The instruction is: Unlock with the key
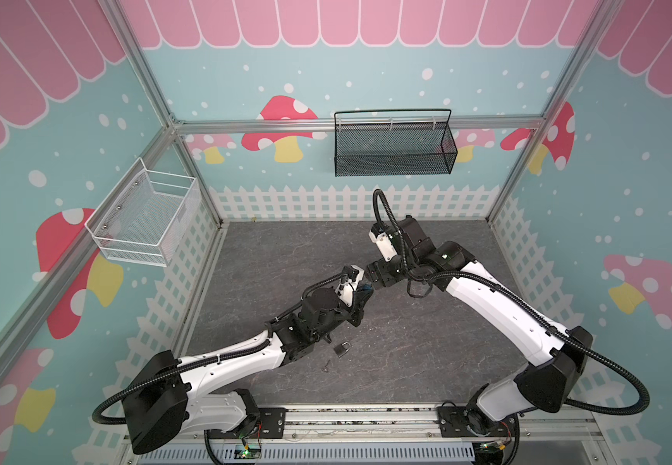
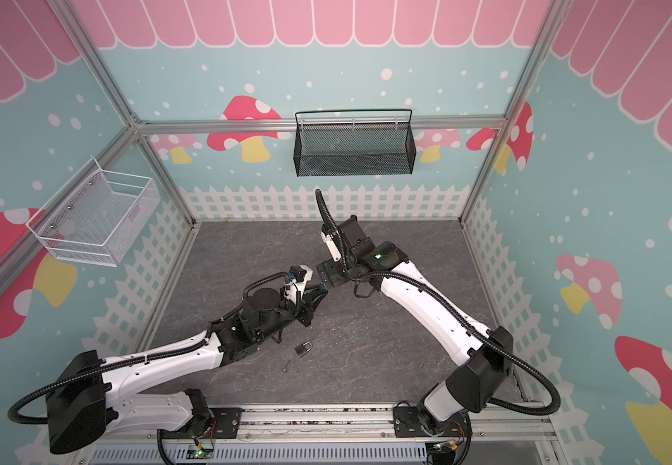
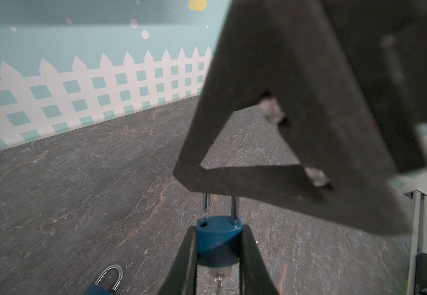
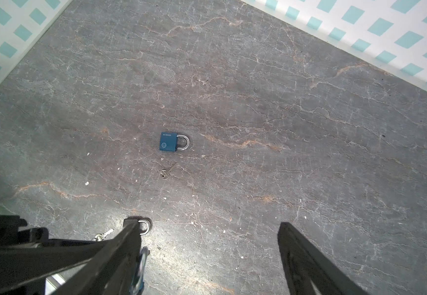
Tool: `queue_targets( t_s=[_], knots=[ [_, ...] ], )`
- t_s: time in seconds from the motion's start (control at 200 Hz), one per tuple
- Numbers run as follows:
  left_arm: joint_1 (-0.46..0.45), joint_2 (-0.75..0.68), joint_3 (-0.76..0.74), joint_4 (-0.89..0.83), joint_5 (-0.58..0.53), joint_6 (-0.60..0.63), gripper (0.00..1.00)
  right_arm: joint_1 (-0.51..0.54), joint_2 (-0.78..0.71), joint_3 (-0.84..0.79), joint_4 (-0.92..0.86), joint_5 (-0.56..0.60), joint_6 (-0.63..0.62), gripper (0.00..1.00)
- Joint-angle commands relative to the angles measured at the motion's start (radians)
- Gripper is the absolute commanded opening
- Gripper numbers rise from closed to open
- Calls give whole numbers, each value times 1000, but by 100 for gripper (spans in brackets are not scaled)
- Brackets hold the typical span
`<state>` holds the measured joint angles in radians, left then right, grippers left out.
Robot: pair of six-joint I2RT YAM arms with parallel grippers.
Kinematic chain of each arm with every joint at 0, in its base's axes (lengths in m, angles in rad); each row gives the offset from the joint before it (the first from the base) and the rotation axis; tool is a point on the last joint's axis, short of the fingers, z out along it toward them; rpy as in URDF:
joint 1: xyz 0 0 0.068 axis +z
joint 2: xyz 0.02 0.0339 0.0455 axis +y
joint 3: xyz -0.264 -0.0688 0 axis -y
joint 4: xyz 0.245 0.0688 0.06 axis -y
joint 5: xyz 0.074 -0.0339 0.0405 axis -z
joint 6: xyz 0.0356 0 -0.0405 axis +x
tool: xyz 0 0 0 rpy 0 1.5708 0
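Observation:
My left gripper (image 1: pixel 366 288) (image 2: pixel 321 288) (image 3: pixel 218 231) is shut on a blue padlock (image 3: pixel 215 242) (image 1: pixel 364 286), held above the table. A key (image 3: pixel 220 277) sits in its underside. The steel shackle (image 3: pixel 234 209) stands raised, and its free leg is out of the body's hole. The top of the shackle is hidden behind a finger (image 3: pixel 232 178) of my right gripper (image 1: pixel 369 278) (image 4: pixel 208 222). That gripper is open and close beside the lock, with nothing between its fingers. In the right wrist view the held padlock (image 4: pixel 139 268) is a blue blur.
Another blue padlock (image 1: pixel 342 349) (image 2: pixel 304 348) and a loose key (image 1: pixel 326 365) lie on the grey table under my left arm. In the right wrist view a padlock (image 4: pixel 174 141) lies beside a key (image 4: pixel 167 171). A white basket (image 1: pixel 145 217) and a black basket (image 1: pixel 394 145) hang on the walls.

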<state>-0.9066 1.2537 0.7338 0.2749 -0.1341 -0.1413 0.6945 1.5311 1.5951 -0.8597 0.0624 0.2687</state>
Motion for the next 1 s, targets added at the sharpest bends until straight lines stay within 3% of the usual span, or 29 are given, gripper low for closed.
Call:
queue_targets(
  t_s=[0.0, 0.57, 0.725, 0.87, 0.996],
  knots=[
    [-9, 3, 13, 32, -2, 32, 0, -7, 11, 33, -62, 19, -41, 87],
    [-14, 9, 15, 46, -31, 26, 0, -61, -42, 2, -99, -57, -96, 88],
    [-14, 19, 22, 63, -28, 12, 0, -62, -86, -49, -80, -138, -105, 88],
    [-14, 30, 34, 63, -28, 16, 0, -64, -105, -58, -102, -56, -91, 88],
    [-14, 37, 42, 62, -27, 14, 0, -65, -123, -55, -94, -82, -90, 88]
  ],
)
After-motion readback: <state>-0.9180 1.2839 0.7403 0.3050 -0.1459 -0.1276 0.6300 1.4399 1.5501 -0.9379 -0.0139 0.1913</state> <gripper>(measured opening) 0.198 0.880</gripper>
